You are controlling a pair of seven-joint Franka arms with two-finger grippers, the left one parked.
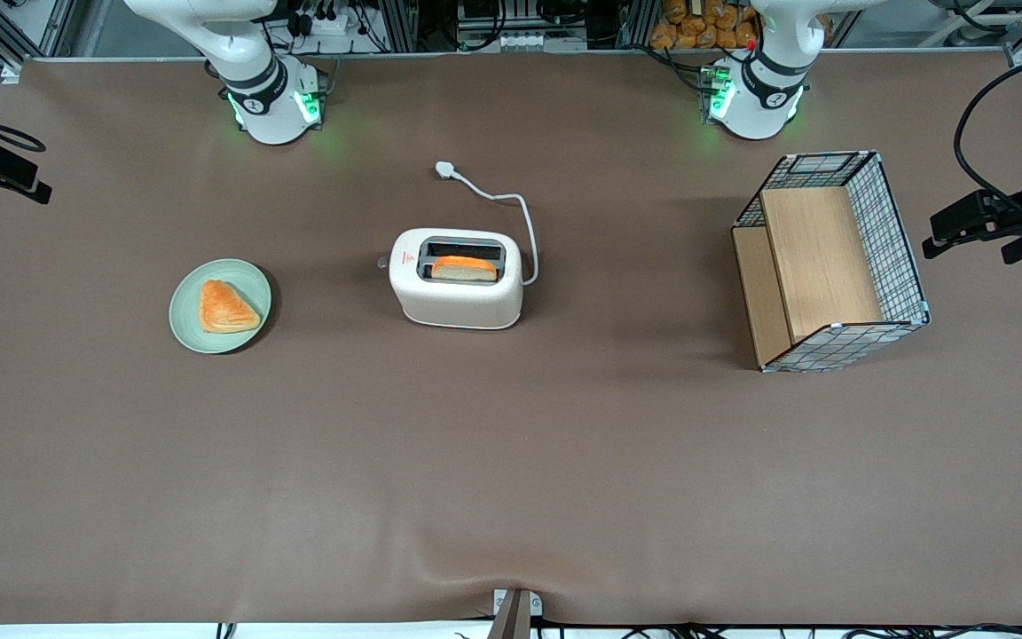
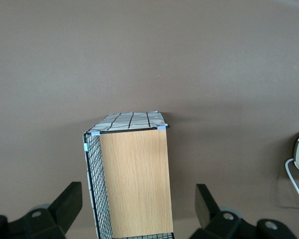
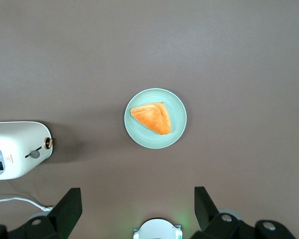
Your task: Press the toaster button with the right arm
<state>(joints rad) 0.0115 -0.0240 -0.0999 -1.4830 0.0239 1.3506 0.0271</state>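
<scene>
The cream-white toaster (image 1: 456, 288) (image 3: 17, 149) stands mid-table with a slice of toast (image 1: 465, 269) in its slot. Its small grey button (image 1: 381, 263) (image 3: 35, 154) sticks out of the end wall that faces the working arm's end of the table. My right arm's gripper (image 1: 5, 173) (image 3: 138, 206) hangs high over that end of the table, well apart from the toaster. It is open, with nothing between its fingers. The green plate lies on the table between it and the toaster.
A green plate (image 1: 187, 324) (image 3: 177, 134) holds a triangular pastry (image 1: 227, 307) (image 3: 152, 117). The toaster's white cord and plug (image 1: 446, 169) trail toward the arm bases. A wire basket (image 1: 906, 257) with wooden boards stands toward the parked arm's end.
</scene>
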